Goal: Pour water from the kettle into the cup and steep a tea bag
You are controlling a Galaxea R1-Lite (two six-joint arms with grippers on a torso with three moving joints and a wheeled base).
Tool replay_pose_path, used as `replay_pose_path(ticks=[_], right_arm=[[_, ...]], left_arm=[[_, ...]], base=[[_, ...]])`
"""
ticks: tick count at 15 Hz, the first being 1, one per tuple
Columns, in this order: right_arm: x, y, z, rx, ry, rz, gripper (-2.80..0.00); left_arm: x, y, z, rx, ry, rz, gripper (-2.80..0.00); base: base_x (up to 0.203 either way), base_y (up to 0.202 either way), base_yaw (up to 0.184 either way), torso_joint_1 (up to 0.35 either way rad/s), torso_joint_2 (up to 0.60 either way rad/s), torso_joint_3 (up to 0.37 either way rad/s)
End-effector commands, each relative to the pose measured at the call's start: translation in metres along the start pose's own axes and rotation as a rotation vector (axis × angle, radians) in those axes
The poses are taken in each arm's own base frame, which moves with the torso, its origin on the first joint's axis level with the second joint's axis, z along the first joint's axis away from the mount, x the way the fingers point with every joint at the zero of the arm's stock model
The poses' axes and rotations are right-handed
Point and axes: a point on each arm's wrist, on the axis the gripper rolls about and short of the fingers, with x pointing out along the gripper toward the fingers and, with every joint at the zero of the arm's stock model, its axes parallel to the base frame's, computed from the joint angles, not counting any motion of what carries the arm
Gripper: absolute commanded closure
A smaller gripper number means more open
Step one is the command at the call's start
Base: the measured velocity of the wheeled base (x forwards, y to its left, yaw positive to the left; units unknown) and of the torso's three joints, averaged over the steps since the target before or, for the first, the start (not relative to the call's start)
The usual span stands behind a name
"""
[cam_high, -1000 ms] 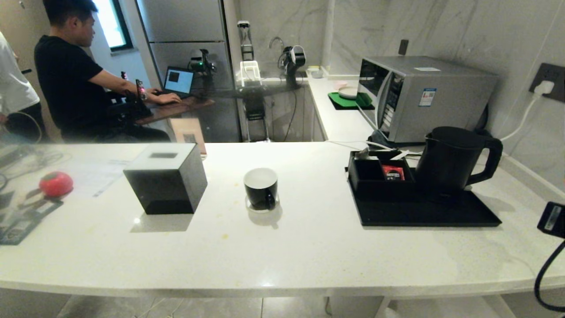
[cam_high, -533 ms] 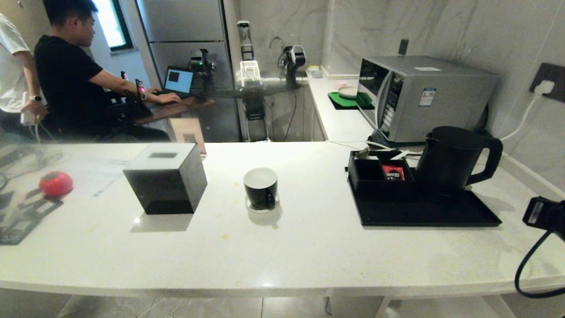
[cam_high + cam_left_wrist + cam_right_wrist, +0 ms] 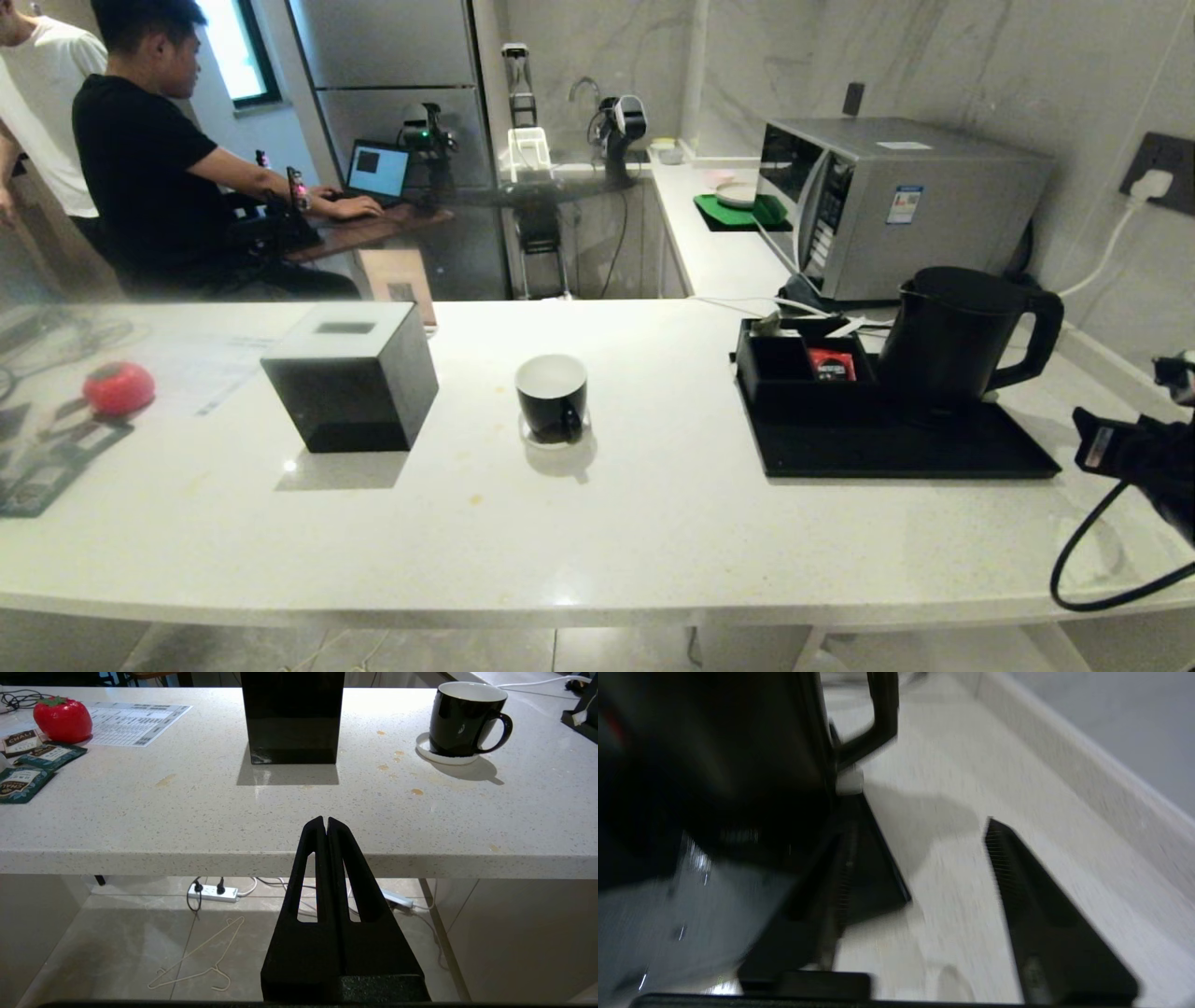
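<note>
Kitchen: microwave (image 3: pixel 887 201), fridge (image 3: pixel 392 75), sink tap (image 3: pixel 583 89)

"CHAI" is showing on the dark green tea sachets (image 3: pixel 28 765) lying just beside the red strawberry-shaped object (image 3: pixel 62 719); the printed sheet (image 3: pixel 135 717) near it is carrying text too small to read.

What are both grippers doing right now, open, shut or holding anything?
Left gripper: jaws shut, empty, parked higher than the countertop.
Right gripper: jaws open, holding nothing, beside the kettle near its handle.

tissue box (image 3: pixel 350 387): counter left | red strawberry (image 3: pixel 119 387): far left | microwave (image 3: pixel 896 205): back right | laptop (image 3: pixel 377 172): background
</note>
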Motion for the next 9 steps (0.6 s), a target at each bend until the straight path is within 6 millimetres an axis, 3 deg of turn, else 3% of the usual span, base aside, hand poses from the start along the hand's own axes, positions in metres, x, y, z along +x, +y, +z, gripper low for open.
replay_pose_path(ticks=[1,9], right_arm=[[0.017,0.003,-0.02,0.0,-0.015,-0.002,-2.8],[0.049,0.006,0.0,0.022,-0.157,-0.004,-2.8]], left_arm=[[0.0,0.0,0.0,0.0,0.0,0.0,0.0],[0.0,0.0,0.0,0.0,0.0,0.0,0.0]], base=[[0.0,0.0,0.0,0.0,0.0,0.0],[0.0,0.0,0.0,0.0,0.0,0.0]])
